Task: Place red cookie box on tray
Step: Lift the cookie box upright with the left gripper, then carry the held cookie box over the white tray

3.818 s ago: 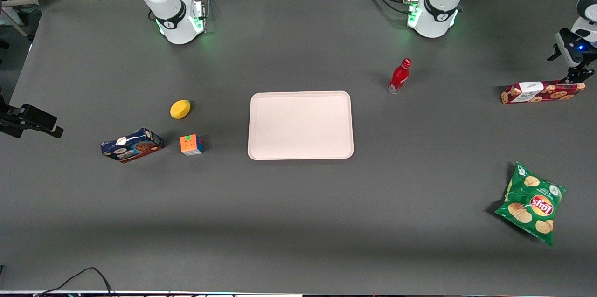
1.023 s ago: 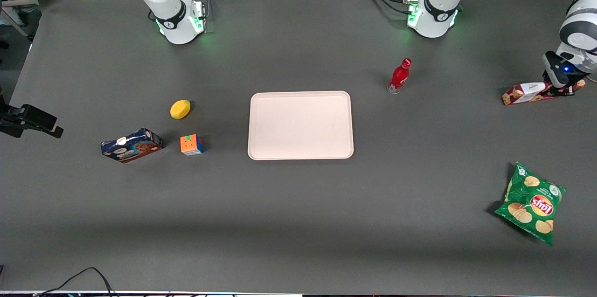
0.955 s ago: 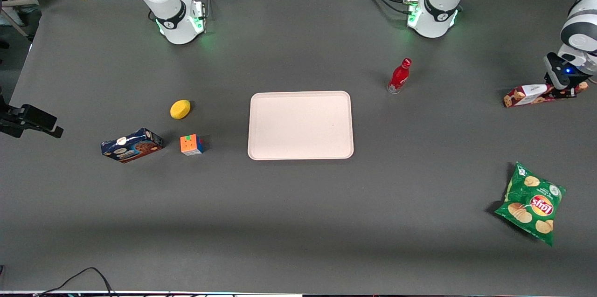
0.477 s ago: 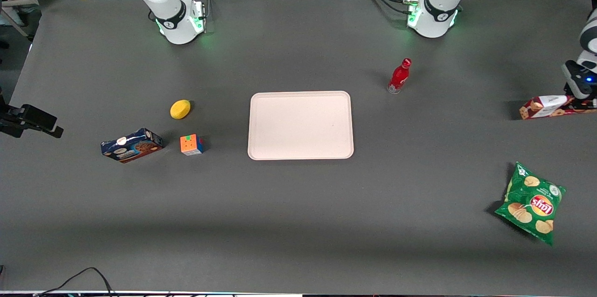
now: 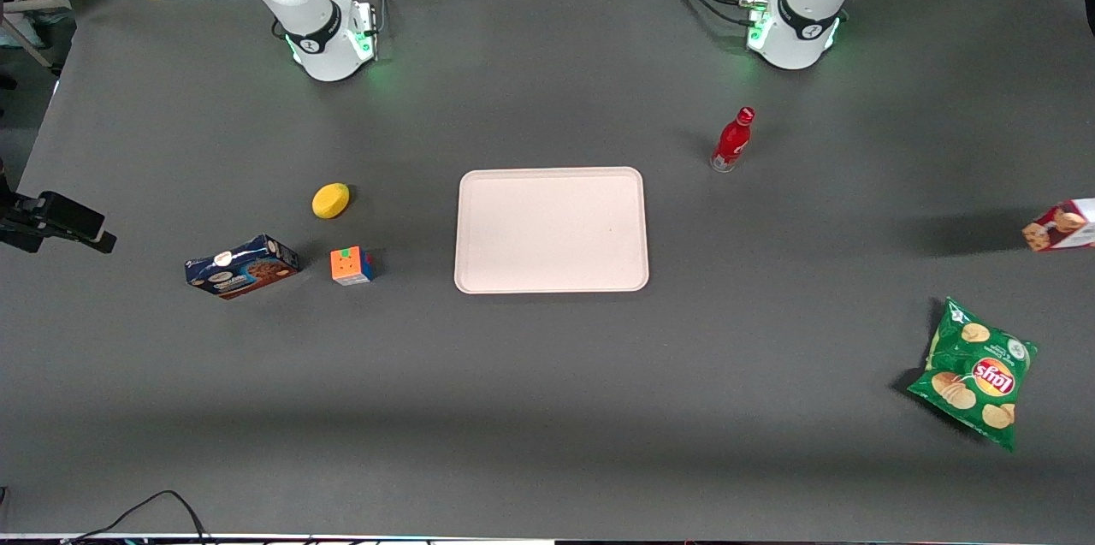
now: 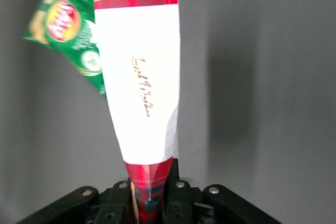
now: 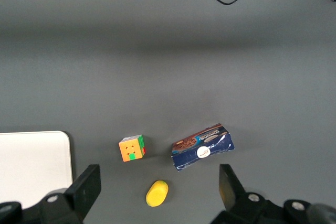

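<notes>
Gripping one end of the red cookie box between closed jaws, the gripper holds it aloft, needing a level carry toward the distant tray.

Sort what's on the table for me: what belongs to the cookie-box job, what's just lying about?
In the job: red cookie box, shut in the gripper and lifted; tray, mid-table.
Lying about: red bottle, chips bag, blue cookie box, cube, lemon.

Dark grey table bearing tray, chip bag, bottle
</notes>
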Action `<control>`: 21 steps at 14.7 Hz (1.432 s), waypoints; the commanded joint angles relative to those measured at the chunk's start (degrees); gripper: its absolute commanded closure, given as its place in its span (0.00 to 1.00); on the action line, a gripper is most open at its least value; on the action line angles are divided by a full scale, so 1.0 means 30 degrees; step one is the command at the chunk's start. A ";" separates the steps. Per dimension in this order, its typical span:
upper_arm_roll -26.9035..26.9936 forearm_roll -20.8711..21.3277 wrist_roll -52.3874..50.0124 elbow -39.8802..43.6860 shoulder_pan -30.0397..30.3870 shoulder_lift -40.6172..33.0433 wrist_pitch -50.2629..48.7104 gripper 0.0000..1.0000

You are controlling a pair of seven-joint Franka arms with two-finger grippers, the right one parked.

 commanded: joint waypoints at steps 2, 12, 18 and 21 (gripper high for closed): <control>-0.0395 0.0116 -0.3113 0.2494 -0.0643 -0.0353 -0.2063 0.84; -0.0514 0.4097 -2.1154 0.4342 -0.7550 -0.1290 -0.6660 0.84; -0.0951 0.4656 -3.0092 0.4868 -1.1480 -0.1584 -0.8799 0.84; -0.2732 0.4686 -3.5360 0.5161 -1.2071 -0.1525 -0.9678 0.84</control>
